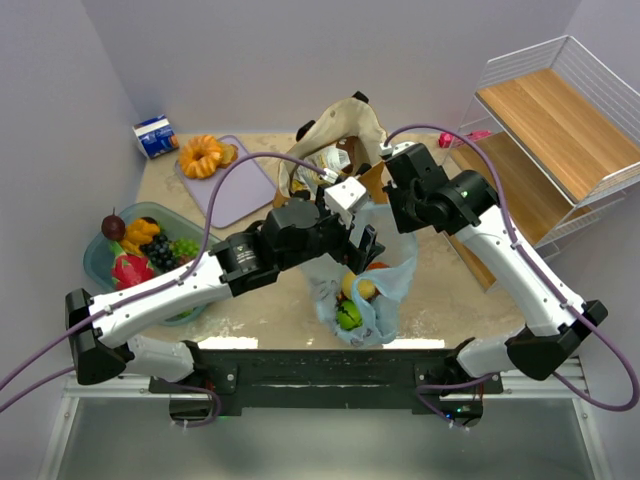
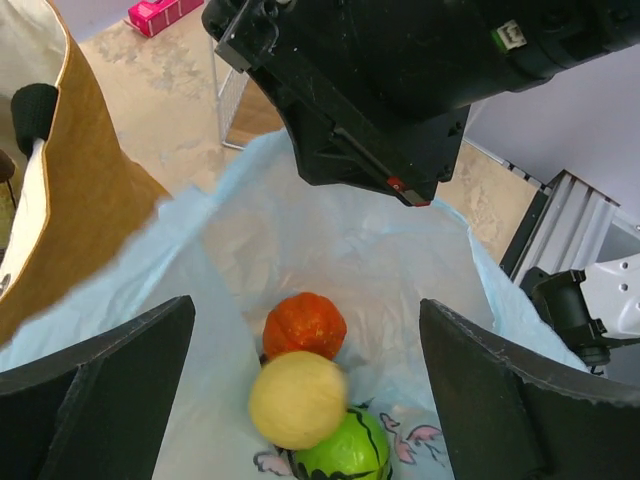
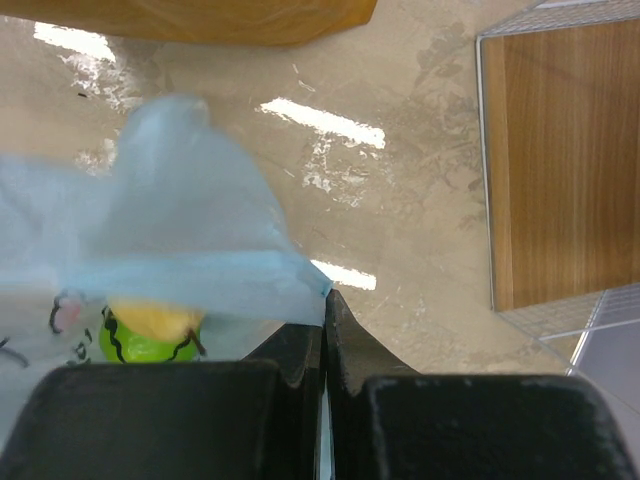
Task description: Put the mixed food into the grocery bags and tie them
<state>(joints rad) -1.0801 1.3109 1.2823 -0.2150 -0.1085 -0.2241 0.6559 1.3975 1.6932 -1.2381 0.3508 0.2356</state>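
Filling the light-blue bag (image 2: 330, 235): left end effector (image 2: 310, 385) open over its fruit (image 2: 297, 400), right end effector (image 3: 323, 318) pinching the rim; probably fetch more next.

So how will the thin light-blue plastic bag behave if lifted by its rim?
Probably floppy: the light-blue plastic bag folds where the right gripper pinches it. Likely bottom-heavy, sagging around the orange, yellow fruit and green fruit inside. Film looks thin, so possibly tear-prone.
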